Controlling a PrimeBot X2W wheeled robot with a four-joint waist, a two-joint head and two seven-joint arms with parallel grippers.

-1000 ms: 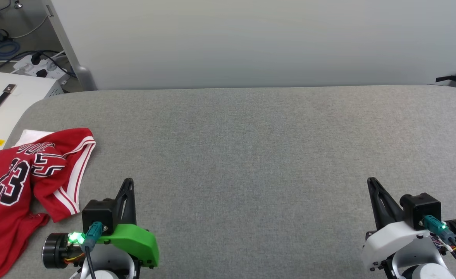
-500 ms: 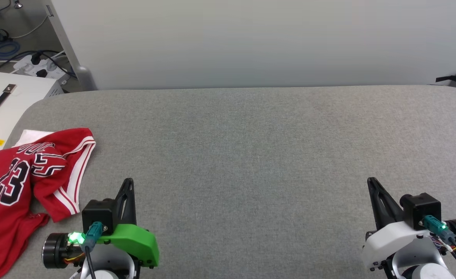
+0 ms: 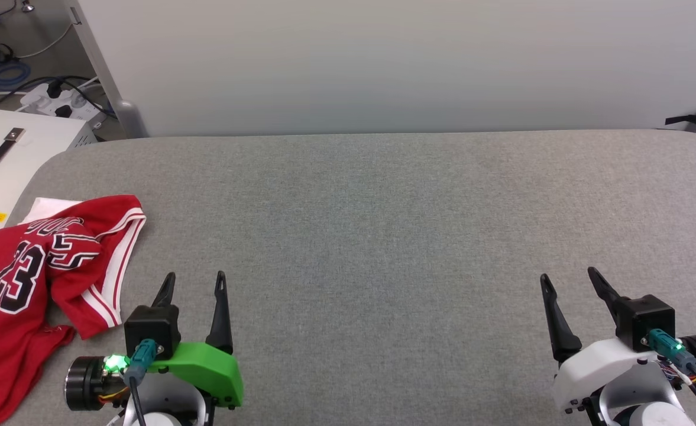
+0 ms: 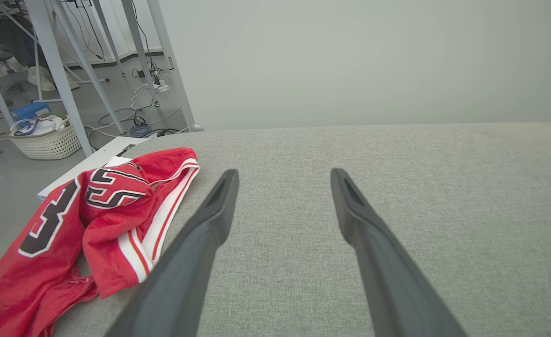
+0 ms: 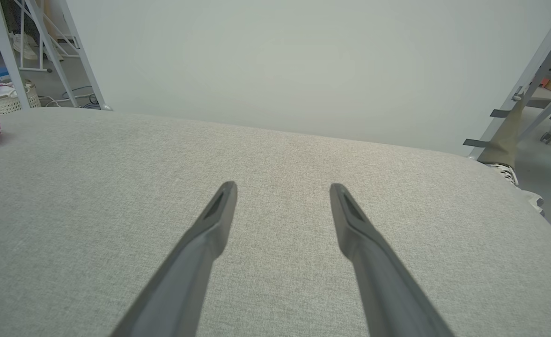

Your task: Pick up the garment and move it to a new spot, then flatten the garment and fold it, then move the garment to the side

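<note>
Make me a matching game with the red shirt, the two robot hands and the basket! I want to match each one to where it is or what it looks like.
Things:
1. red jersey
2. left gripper
3. right gripper
4. white basket

Matches:
A. white shell behind its fingers
B. standing on the floor
C. crumpled at the left edge of the grey table
D. green shell behind its fingers

Pairs: 1-C, 2-D, 3-A, 4-B

Bright even light, sharp focus
</note>
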